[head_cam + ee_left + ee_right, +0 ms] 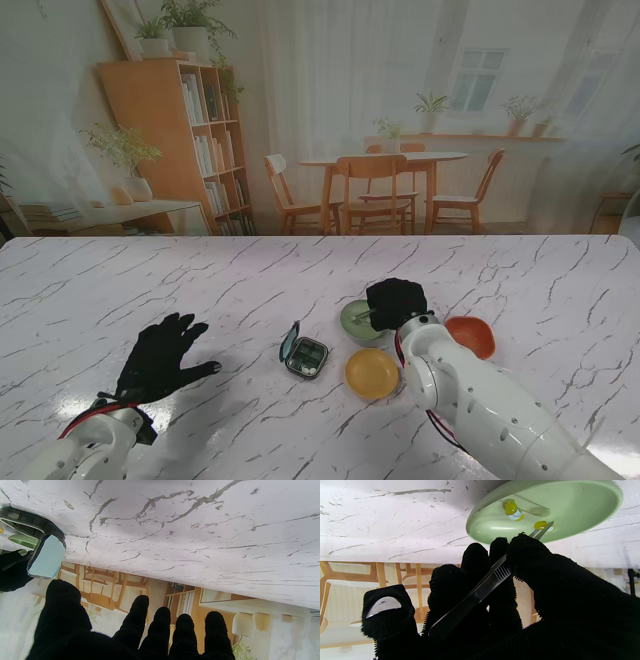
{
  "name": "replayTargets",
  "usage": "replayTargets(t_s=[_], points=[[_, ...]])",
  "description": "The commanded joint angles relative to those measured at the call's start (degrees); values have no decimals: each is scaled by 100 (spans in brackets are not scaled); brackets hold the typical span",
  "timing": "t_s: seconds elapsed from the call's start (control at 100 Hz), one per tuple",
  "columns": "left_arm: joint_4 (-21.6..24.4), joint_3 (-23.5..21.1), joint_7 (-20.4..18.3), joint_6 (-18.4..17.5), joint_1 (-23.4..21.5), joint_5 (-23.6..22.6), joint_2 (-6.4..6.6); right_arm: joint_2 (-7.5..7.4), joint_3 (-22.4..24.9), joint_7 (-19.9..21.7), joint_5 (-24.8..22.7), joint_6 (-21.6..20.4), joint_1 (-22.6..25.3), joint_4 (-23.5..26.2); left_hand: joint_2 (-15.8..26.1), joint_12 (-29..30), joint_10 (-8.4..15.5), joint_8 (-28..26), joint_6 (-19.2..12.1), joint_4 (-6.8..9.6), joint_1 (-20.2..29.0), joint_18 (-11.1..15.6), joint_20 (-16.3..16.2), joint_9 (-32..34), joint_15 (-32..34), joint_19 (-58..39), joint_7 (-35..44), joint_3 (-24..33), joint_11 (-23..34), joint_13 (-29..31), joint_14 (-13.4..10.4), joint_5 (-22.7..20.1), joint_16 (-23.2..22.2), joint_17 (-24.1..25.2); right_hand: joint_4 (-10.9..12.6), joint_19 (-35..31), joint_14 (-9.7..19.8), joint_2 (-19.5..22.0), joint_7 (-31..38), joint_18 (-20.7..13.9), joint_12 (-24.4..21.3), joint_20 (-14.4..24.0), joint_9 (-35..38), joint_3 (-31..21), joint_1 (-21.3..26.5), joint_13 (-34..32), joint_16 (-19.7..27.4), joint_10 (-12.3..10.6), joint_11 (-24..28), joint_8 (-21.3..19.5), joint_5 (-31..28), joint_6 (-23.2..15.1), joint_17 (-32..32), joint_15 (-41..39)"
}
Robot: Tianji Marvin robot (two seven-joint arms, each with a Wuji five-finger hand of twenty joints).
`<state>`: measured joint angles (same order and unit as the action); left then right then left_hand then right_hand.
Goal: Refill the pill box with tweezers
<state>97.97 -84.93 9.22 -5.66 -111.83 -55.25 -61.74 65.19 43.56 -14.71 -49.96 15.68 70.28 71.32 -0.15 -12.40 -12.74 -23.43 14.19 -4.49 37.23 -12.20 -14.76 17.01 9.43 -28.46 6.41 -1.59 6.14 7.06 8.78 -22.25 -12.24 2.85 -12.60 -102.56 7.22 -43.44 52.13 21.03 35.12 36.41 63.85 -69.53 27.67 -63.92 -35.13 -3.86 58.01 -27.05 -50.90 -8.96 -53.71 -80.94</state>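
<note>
The pill box (305,355) sits open on the marble table (250,280), near the middle, with a green dish (357,318) just to its right. The right hand (396,302) pinches the tweezers (480,593), whose tips touch a yellow pill (541,525) in the green dish. A yellow dish (371,372) and a red dish (472,335) lie close by, and the left hand (160,355) hovers above the table to the left with its fingers spread, holding nothing.

green dish (356,317) half hidden behind right hand (397,301), pill box (305,354) contents too small, tweezers (480,593) tips partly covered
</note>
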Motion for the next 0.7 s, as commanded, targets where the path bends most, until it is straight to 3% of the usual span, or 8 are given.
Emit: replayTargets(t_s=[0.0, 0.34, 0.69], points=[[-17, 20, -53, -147, -34, 13, -30, 10, 48, -15, -44, -51, 128, 142, 90, -2, 24, 63, 67, 80, -13, 147, -69, -26, 65, -126, 10, -104, 31, -119, -115, -18, 40, 17, 310, -799, 549, 99, 835, -3474, 120, 91, -22, -499, 141, 59, -138, 184, 225, -387, -688, -410, -8, -319], [-12, 43, -70, -137, -19, -13, -24, -157, 466, 211, -491, -366, 710, 997, 90, 1, 29, 70, 65, 79, -21, 145, -62, -36, 57, -114, 6, -106, 22, -129, -121, -15, 45, 21, 291, -824, 576, 182, 773, -3512, 85, 104, -3, -415, 171, 4, -163, 230, 204, -395, -660, -363, -71, -333], [-36, 49, -32, -162, -19, -66, -19, -146, 225, 208, -420, -578, 823, 1175, 104, 4, 26, 72, 66, 79, -30, 152, -58, -43, 57, -106, 8, -106, 20, -132, -118, -18, 47, 27, 232, -816, 590, 383, 606, -3522, -102, 102, -41, -68, 291, 10, -133, 261, 29, -253, -535, -423, -74, -225]])
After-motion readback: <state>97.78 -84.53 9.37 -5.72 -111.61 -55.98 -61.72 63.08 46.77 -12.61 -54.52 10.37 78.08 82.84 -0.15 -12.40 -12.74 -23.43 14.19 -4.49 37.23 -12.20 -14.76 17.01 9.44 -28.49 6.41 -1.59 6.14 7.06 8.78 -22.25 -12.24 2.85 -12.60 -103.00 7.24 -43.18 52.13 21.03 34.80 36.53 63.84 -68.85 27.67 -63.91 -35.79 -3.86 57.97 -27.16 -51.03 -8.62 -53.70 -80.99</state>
